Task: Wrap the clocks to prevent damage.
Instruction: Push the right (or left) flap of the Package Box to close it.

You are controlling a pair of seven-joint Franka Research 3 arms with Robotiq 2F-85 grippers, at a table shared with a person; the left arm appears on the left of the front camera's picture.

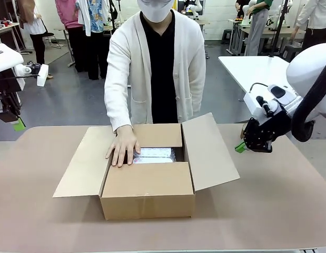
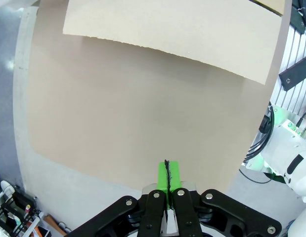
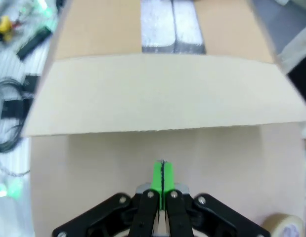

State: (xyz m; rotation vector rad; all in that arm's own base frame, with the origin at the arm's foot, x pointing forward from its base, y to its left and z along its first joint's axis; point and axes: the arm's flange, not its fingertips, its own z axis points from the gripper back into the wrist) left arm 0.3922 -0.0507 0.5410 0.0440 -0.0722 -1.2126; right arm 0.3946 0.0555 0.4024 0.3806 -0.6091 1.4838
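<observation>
1. My right hand (image 1: 240,147) hangs above the counter (image 1: 278,211) just beside the right flap (image 1: 210,153) of the open cardboard box (image 1: 147,195). Its green pads are pressed together with nothing between them.
2. My left hand (image 2: 165,170) is out over the counter's left end, well apart from the box. Its pads are likewise together and empty, and the left flap (image 2: 167,34) lies ahead of it.
3. The clocks (image 1: 155,155) sit inside the box as a silvery bubble-wrap bundle, showing in the gap between the near and far flaps.
4. The person's hand (image 1: 122,147) rests on the box's top edge, touching the bundle's left end.
5. My guess is that folding the side flaps comes next. If I swing the right flap in while that hand is there, I could trap the fingers.
6. With pads together I can only push. A push too low on the flap would likely slide the whole box across the counter instead of folding it.
7. The tape roll (image 3: 286,227) lies near my right hand, and a careless sweep could knock it away.
</observation>
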